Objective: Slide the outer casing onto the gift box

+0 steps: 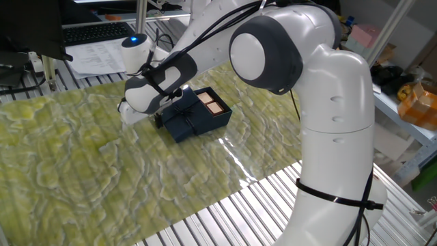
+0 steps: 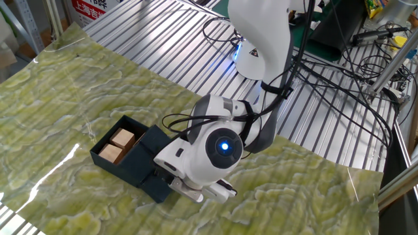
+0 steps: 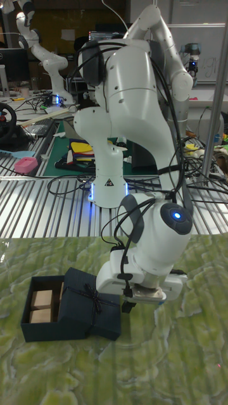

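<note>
The gift box lies on the green mat with its tan and cream inserts showing at one end. The navy outer casing, with a thin ribbon bow on top, covers about half of it. Both show again as gift box and outer casing, and as gift box and outer casing. My gripper hangs low at the casing's free end, just off it. Only one dark finger shows. The bulky wrist hides the fingers in the other fixed view.
The mat lies over a slatted metal table. Cables trail over the slats behind the arm base. A keyboard and papers sit beyond the mat's far edge. Shelves with clutter stand to the right.
</note>
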You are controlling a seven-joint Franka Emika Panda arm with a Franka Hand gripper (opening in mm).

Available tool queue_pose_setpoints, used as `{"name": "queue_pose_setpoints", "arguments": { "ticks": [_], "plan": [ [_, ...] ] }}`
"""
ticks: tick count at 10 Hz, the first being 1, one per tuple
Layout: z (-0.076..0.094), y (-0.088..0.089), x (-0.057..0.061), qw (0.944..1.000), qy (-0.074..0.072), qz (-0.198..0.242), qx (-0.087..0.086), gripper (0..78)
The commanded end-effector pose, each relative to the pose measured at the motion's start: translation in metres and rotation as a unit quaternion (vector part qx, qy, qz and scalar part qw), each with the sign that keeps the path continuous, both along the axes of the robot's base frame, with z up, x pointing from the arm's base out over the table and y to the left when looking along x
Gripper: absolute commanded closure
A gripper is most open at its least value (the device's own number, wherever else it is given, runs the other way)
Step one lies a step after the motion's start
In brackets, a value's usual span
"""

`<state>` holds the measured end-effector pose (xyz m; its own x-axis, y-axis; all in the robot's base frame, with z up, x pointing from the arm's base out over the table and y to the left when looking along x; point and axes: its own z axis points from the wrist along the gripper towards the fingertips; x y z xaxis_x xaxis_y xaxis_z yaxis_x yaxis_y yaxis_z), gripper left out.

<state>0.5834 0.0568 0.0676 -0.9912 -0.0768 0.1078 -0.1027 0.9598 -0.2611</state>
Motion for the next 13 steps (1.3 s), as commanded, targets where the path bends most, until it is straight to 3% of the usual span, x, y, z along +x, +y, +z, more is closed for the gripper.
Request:
{"name": "queue_pose_setpoints", "arguments": {
  "ticks": [1, 5, 10, 13],
  "plan": [
    [-0.001, -0.003, 0.003, 1.0, -0.001, 0.002, -0.001, 77.6],
    [-0.004, -0.008, 0.004, 0.9999, -0.002, 0.002, -0.015, 77.6],
    [-0.001, -0.009, 0.005, 0.9989, -0.005, 0.004, -0.047, 77.6],
    [0.0, -0.021, 0.008, 0.9986, -0.006, 0.013, -0.051, 77.6]
  ]
}}
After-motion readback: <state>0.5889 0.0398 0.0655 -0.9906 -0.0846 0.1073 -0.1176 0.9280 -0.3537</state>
